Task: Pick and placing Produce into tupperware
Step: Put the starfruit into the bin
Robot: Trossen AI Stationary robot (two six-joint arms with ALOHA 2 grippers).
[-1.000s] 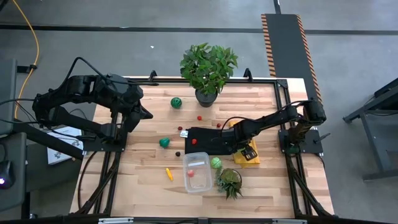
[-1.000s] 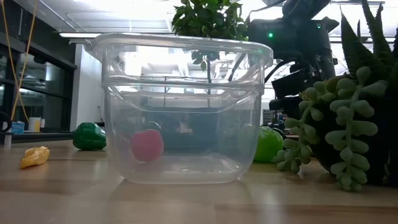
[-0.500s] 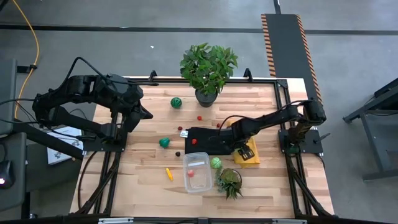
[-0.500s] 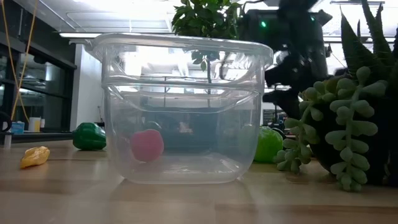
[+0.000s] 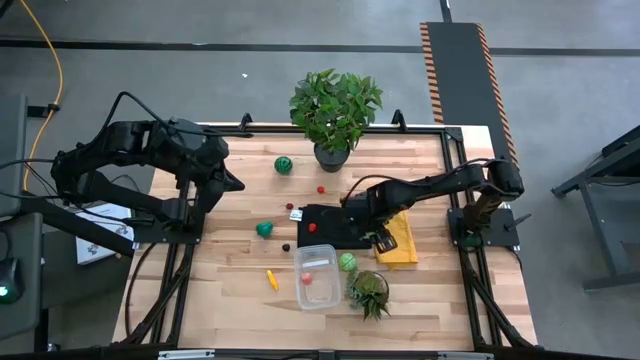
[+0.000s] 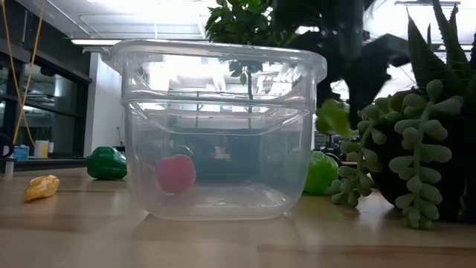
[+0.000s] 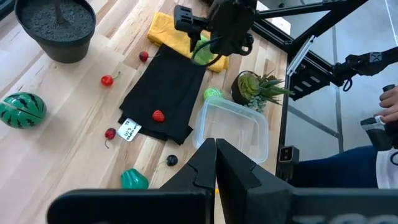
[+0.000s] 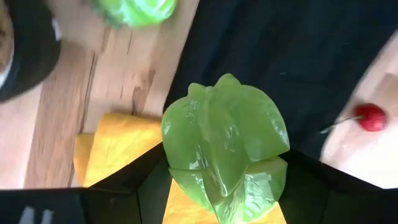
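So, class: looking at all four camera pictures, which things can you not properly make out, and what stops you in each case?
- Right gripper, low view: a dark blur above the succulent; the green piece it holds shows as a smear.
- Black cloth, high view: partly covered by the right arm.
- Person's hand, left wrist view: cut off by the picture edge.
- White tag, left wrist view: print too small to read.

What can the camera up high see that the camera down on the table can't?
Only the high view shows both arms: the left gripper waiting shut at the table's left edge, the right gripper over the black cloth, plus the yellow cloth and the watermelon. The low view better shows the light green piece that the right gripper carries, lifted off the table. Both show the tupperware with a red piece inside, the green ball beside it and the succulent.
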